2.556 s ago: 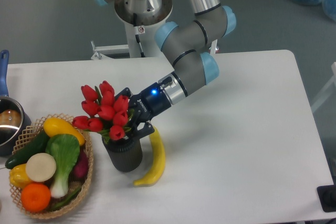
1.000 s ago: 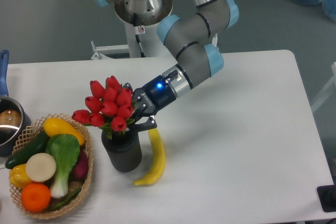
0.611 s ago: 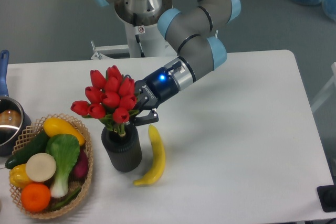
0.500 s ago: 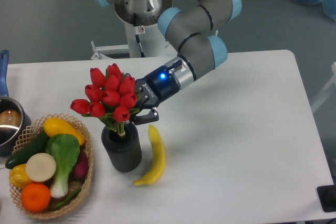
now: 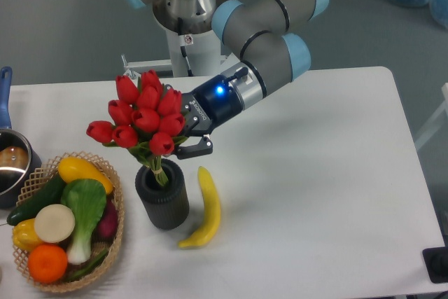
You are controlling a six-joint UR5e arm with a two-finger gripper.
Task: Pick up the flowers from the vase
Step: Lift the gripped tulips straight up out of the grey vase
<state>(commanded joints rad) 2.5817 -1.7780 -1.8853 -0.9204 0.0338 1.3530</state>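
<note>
My hand [image 5: 183, 136] is clamped on the flowers [image 5: 140, 115]; their stems dip into the vase [image 5: 162, 199] below it.

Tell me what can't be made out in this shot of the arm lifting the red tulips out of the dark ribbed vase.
Fixed camera, the only view:
- Gripper: fingertips buried behind the bunch of red tulips, so the contact is hidden.
- Stem bottoms: hidden inside the dark ribbed vase.
- Blue-handled metal pot: cut off by the left edge.
- Black object: cut off at the right edge, unidentifiable.
</note>
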